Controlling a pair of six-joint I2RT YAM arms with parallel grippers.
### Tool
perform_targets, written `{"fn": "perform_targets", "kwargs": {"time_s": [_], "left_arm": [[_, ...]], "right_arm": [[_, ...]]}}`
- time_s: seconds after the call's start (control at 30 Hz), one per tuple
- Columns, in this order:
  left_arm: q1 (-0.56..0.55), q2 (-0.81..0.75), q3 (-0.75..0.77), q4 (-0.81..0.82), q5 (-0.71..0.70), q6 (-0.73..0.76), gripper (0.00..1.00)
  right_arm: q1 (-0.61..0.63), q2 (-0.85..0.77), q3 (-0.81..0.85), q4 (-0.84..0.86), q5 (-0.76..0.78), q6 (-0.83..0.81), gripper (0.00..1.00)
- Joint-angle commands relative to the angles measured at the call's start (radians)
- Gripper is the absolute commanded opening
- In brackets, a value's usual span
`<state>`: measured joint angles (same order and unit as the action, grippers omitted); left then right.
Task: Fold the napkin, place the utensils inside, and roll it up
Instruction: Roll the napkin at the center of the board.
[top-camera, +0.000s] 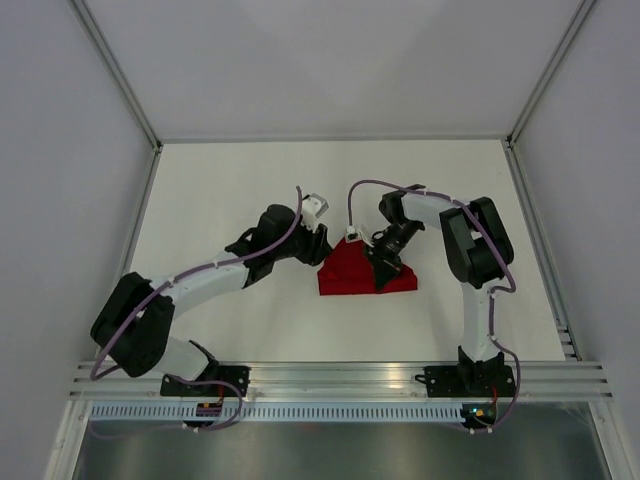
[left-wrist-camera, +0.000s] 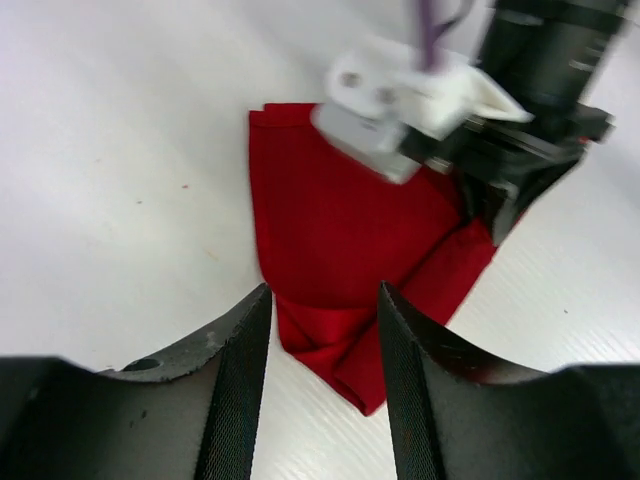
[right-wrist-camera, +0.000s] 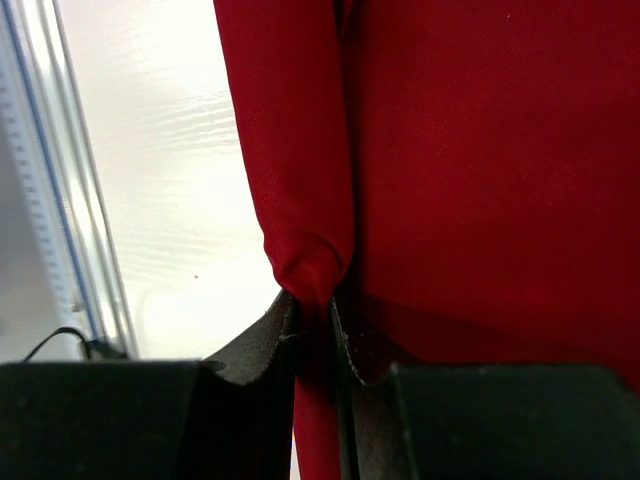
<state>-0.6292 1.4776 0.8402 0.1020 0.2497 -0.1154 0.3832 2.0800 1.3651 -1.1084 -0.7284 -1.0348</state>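
The red napkin (top-camera: 352, 274) lies partly folded on the white table (top-camera: 240, 190), between the two arms. My right gripper (top-camera: 383, 262) is shut on a fold of the napkin (right-wrist-camera: 310, 262) and pinches it between the fingertips; cloth fills most of the right wrist view. My left gripper (top-camera: 322, 243) is open and empty just left of the napkin; in the left wrist view its fingers (left-wrist-camera: 240, 380) frame the napkin's near corner (left-wrist-camera: 350, 350) without touching it. The right gripper also shows there above the cloth (left-wrist-camera: 495, 200). No utensils are in view.
Grey walls enclose the table on three sides. A metal rail (top-camera: 340, 378) runs along the near edge, with both arm bases on it. The rail also shows at the left of the right wrist view (right-wrist-camera: 60, 200).
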Motion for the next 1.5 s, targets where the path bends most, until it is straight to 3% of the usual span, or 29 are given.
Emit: {"fn": "perform_targets", "kwargs": {"time_s": [0.0, 0.13, 0.27, 0.5, 1.1, 1.23, 1.33, 1.47], "left_arm": [[-0.102, -0.097, -0.079, 0.169, -0.159, 0.061, 0.52], [-0.251, -0.085, -0.086, 0.151, -0.289, 0.177, 0.54], [-0.400, 0.047, -0.023, 0.098, -0.378, 0.282, 0.55], [-0.533, 0.242, 0.066, 0.088, -0.454, 0.402, 0.56], [-0.567, 0.461, 0.088, 0.134, -0.497, 0.467, 0.55], [-0.566, 0.497, 0.073, 0.128, -0.455, 0.451, 0.42], [-0.563, 0.520, 0.076, 0.111, -0.417, 0.433, 0.22], [-0.547, 0.527, 0.080, 0.085, -0.348, 0.418, 0.06]], "right_arm": [[-0.009, 0.139, 0.046, -0.114, 0.050, -0.079, 0.15], [-0.015, 0.233, 0.130, -0.157, 0.046, -0.084, 0.15], [-0.020, 0.290, 0.189, -0.200, 0.034, -0.084, 0.15], [-0.030, 0.356, 0.258, -0.240, 0.024, -0.076, 0.15], [-0.041, 0.456, 0.365, -0.344, 0.011, -0.100, 0.15], [-0.043, 0.457, 0.367, -0.344, 0.014, -0.097, 0.15], [-0.044, 0.456, 0.365, -0.344, 0.018, -0.096, 0.15], [-0.044, 0.442, 0.367, -0.344, 0.015, -0.094, 0.18]]}}
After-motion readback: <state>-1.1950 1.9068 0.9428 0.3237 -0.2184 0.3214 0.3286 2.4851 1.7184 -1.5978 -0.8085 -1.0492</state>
